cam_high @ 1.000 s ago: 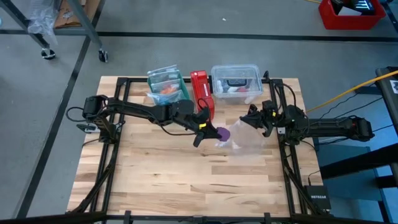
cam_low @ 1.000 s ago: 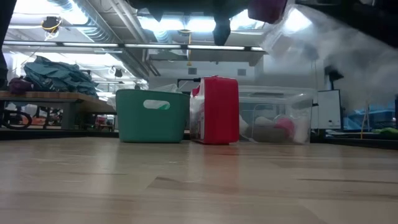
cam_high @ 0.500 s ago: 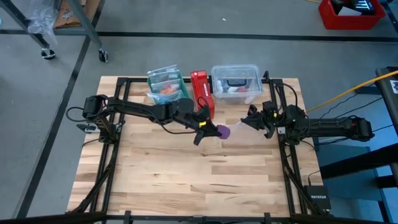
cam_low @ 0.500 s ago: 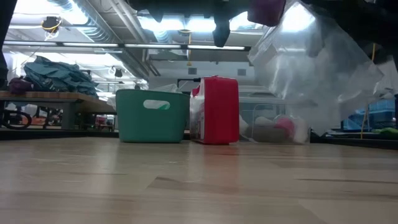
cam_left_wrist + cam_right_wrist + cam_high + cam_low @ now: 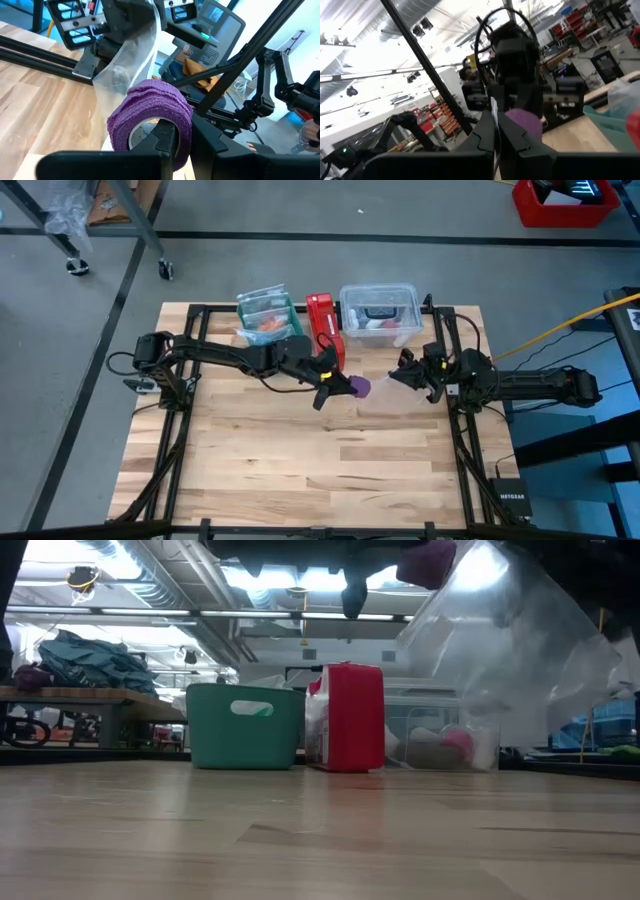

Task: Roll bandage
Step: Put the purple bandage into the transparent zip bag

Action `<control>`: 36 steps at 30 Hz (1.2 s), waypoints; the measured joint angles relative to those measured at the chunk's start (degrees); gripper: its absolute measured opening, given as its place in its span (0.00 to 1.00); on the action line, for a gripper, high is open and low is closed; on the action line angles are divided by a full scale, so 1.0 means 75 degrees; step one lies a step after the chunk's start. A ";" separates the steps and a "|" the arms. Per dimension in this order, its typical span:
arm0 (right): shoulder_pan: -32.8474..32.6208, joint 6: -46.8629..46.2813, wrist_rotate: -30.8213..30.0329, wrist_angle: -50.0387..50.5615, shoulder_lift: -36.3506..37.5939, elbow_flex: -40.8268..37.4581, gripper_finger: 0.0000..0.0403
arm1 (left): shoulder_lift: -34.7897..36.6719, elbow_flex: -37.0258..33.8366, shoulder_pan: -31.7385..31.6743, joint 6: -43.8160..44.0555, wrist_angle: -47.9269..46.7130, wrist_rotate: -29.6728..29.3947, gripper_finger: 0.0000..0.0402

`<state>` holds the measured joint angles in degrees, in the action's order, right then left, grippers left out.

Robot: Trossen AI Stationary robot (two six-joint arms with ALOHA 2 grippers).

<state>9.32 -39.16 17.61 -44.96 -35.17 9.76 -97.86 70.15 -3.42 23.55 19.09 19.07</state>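
Observation:
The bandage is a small purple coiled roll, held above the table's middle by my left gripper, which is shut on it. It also shows in the left wrist view and at the top of the low view. My right gripper is shut on a clear plastic bag just to the right of the roll. The bag hangs in the air close beside the roll. My left gripper pinches the roll's coiled wall, one finger inside the hollow core and one outside. The fingers come roughly level from the table's left. The roll is lifted clear of the table, its axis along the fingers. My right gripper pinches a thin edge of the clear bag between its two shut fingers, coming roughly level from the table's right. The bag hangs slack below and in front of the fingers, clear of the table.
A green bin, a red box and a clear lidded container stand in a row along the far edge. The wooden tabletop lies bare toward the near edge.
My left gripper has carried the roll slightly toward the far edge. The clear bag has swung in my right gripper's hold, drawn in from a wider spread and now hangs nearer the roll.

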 joint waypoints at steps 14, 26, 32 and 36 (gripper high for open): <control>0.0000 -0.0002 0.0084 -0.0200 -0.0057 0.0006 0.01 | -0.0163 0.0000 0.0021 -0.0134 0.0631 0.0029 0.07; 0.0000 0.0000 -0.0035 -0.0287 -0.0097 0.0006 0.01 | -0.0257 0.0000 0.0025 0.0000 0.0822 0.0041 0.07; 0.0003 -0.0002 -0.0067 -0.0343 -0.0097 0.0006 0.01 | -0.0391 -0.0003 0.0197 0.0082 0.0666 0.0074 0.07; 0.0003 0.0001 -0.0075 -0.0323 -0.0094 0.0006 0.01 | -0.0396 -0.0003 0.0248 0.0087 0.0754 0.0076 0.07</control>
<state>9.34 -39.16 17.05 -47.38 -35.88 9.80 -100.84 70.13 -1.56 24.21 24.74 19.64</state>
